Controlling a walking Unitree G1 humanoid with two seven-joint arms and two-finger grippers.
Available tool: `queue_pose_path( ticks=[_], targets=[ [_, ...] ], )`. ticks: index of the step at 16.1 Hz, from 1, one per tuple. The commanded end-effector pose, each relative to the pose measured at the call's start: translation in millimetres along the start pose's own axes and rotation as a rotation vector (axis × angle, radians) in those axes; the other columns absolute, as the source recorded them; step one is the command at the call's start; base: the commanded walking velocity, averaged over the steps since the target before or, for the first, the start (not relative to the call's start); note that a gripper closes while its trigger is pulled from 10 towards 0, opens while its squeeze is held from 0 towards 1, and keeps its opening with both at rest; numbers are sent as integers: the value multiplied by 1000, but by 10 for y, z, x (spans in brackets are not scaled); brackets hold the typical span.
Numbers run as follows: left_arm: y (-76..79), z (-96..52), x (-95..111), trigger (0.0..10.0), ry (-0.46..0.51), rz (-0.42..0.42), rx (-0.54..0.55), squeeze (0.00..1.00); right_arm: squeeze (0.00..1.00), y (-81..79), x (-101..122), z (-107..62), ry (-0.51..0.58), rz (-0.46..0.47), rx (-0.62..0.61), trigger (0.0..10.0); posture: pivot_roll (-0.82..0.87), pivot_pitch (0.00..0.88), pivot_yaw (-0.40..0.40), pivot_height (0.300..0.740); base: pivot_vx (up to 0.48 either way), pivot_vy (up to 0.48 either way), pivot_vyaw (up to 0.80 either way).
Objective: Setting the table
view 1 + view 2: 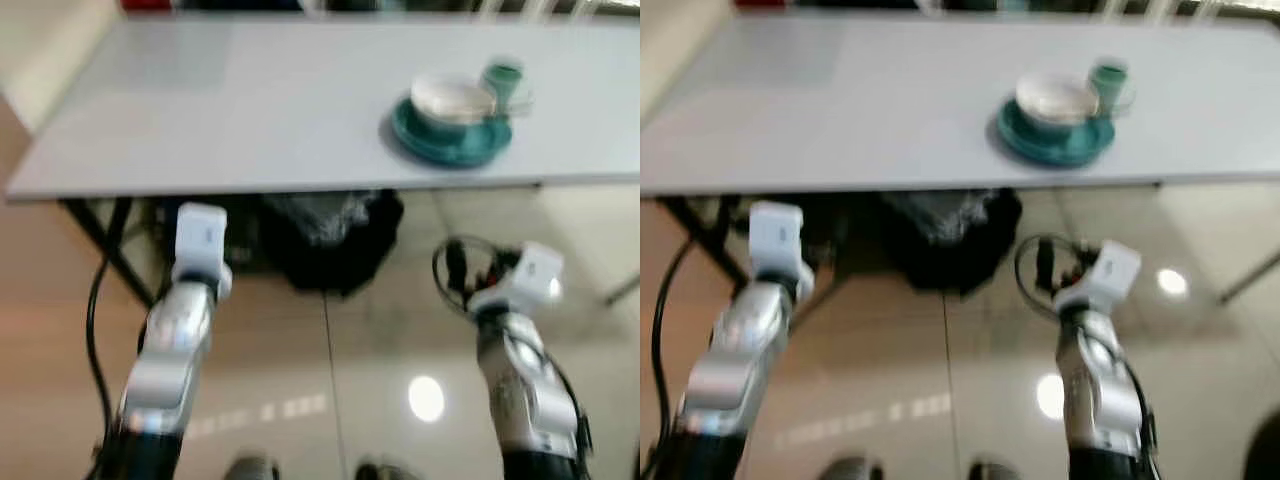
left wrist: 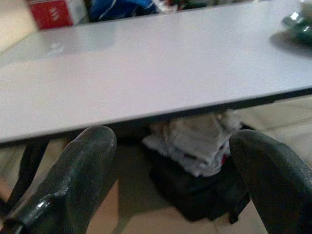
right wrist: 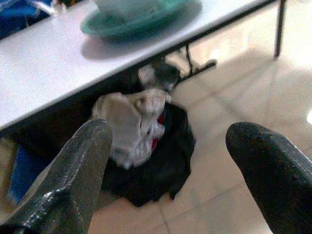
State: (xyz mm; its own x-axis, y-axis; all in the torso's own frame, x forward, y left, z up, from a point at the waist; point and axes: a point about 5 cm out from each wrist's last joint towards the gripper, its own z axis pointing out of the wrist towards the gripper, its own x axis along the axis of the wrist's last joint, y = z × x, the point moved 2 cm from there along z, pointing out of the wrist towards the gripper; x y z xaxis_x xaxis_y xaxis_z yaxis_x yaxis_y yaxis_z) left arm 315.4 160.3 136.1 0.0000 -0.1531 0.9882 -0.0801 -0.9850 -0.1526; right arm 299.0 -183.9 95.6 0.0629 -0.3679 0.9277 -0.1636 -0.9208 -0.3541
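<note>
On the right part of the long pale grey table [image 1: 250, 110] lies a teal plate [image 1: 450, 140]. A white bowl [image 1: 452, 100] rests on the plate, and a small green cup [image 1: 503, 80] stands just behind it. Both silver arms reach forward short of the table's near edge, over the floor. My left gripper [image 2: 173, 146] is open and holds nothing, facing the table's near edge. My right gripper [image 3: 165, 141] is likewise open and holds nothing, lower than the plate [image 3: 131, 22] and short of it.
Under the table sits a black bag [image 1: 330, 235] stuffed with crumpled cloth [image 3: 136, 122]. Black table legs [image 1: 100, 240] stand at the left, and another leg [image 3: 279, 27] at the right. A red box [image 2: 48, 12] is beyond the table's far edge. The floor is glossy tile.
</note>
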Motion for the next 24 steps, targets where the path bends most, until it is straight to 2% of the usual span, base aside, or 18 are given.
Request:
queue_pose_path(
  ticks=[1, 2, 4, 6, 7, 8, 9, 11, 12, 14, 15, 16, 17, 19, 21, 22, 23, 24],
  targets=[
    [6, -25, -16, 10000, -18, 17, -62, 0, 0, -62, 1, 5, 25, -24, 8, 10000, 91, 100, 20, 740, 0, 480, -800],
    [45, -38, -17, 10000, -27, 27, -110, 0, 0, -85, -28, 3, 16, -22, 10, 10000, 95, 94, 35, 740, 0, 480, 0],
    [-4, -66, -37, 10000, -23, 29, -98, 0, 0, -174, -36, -3, 30, -40, 34, 10000, 95, 71, 48, 740, 0, 480, 0],
    [-74, -98, -26, 10000, 1, 37, -63, 0, 0, -266, -40, -23, 61, -111, 75, 10000, 92, 41, 36, 740, 0, 480, -400],
    [-124, -117, -11, 10000, 17, 42, -40, 0, 0, -378, -35, -53, 79, -158, 168, 10000, 84, 23, 27, 740, 0, 480, 0],
    [-158, -125, -11, 10000, 18, 44, -27, 0, 0, -497, -14, -101, 86, -167, 282, 10000, 82, 18, 14, 740, 0, 480, 0],
    [-178, -114, 12, 10000, 19, 57, -22, 0, 0, -531, 11, -115, 79, -129, 294, 10000, 86, 0, -7, 740, 0, 480, 0],
    [-132, -79, 77, 10000, 35, 57, -57, 0, 0, -548, 41, -100, 95, -136, 299, 10000, 87, 0, -23, 740, 0, 480, 0],
    [-114, -48, 131, 10000, 62, 87, -46, 0, 0, -545, 68, -68, 101, -105, 281, 10000, 90, 0, -26, 740, 0, 480, 0],
    [-115, -17, 199, 10000, 78, 77, -36, 0, 0, -595, 200, 0, 127, -19, 273, 10000, 90, 0, -20, 740, 0, 480, 0],
    [-113, -11, 244, 10000, 90, 80, -36, 0, 0, -648, 243, 12, 124, -47, 303, 10000, 90, 0, -20, 740, 0, 480, 0],
    [-111, 10, 291, 10000, 101, 90, -37, 0, 0, -695, 137, 37, 21, -164, 316, 10000, 92, 0, -23, 740, 0, 480, 0],
    [-104, 23, 311, 10000, 104, 93, -39, 0, 0, -702, 116, 43, 2, -206, 314, 10000, 100, 0, -29, 740, 0, 480, 0],
    [-100, 54, 406, 10000, 127, 94, -40, 0, 0, -784, 217, 49, 32, -202, 349, 10000, 103, 0, -39, 740, 0, 480, 0],
    [-119, 40, 379, 10000, 115, 109, -33, 0, 0, -848, 395, 53, 95, -179, 381, 10000, 104, 0, -47, 740, 0, 480, 0],
    [-121, 39, 376, 10000, 114, 110, -32, 0, 0, -850, 409, 53, 99, -174, 380, 10000, 104, 0, -47, 740, 0, 480, 0],
    [-122, 40, 381, 10000, 113, 111, -28, 0, 0, -853, 385, 54, 70, -149, 383, 10000, 110, 0, -60, 740, 0, 480, 0],
    [-127, 41, 389, 10000, 114, 110, -24, 0, 0, -865, 321, 55, 18, -162, 388, 10000, 111, 0, -63, 740, 0, 480, 0]
  ],
)
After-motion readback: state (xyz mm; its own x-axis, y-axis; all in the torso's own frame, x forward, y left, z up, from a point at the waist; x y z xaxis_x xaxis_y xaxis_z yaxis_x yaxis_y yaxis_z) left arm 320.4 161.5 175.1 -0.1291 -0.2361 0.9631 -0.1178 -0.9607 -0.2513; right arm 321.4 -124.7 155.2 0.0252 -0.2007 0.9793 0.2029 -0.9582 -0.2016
